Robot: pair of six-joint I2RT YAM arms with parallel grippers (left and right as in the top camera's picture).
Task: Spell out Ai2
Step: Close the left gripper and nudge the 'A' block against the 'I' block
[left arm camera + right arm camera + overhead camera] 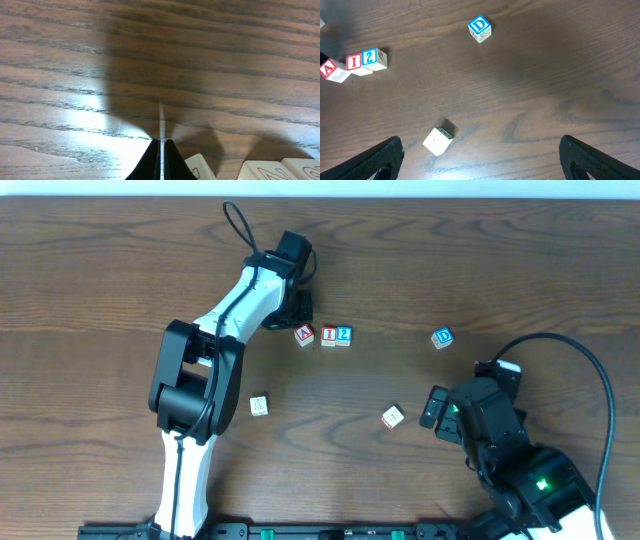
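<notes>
Row nearly spelled on counter (500, 260): A block (304, 335) just left of I block (328, 335), skewed a little; 2 block (344, 334) touching I block on its right. D block (442, 337) well right of I block, not needed. Left hand (161, 146) pinched together, empty, just beside A block. Right hand (480, 146) spread wide, empty, well apart from I block. Likely step: squaring A block. Nudge its outer face toward I block, low and slow, without shoving the row.
</notes>
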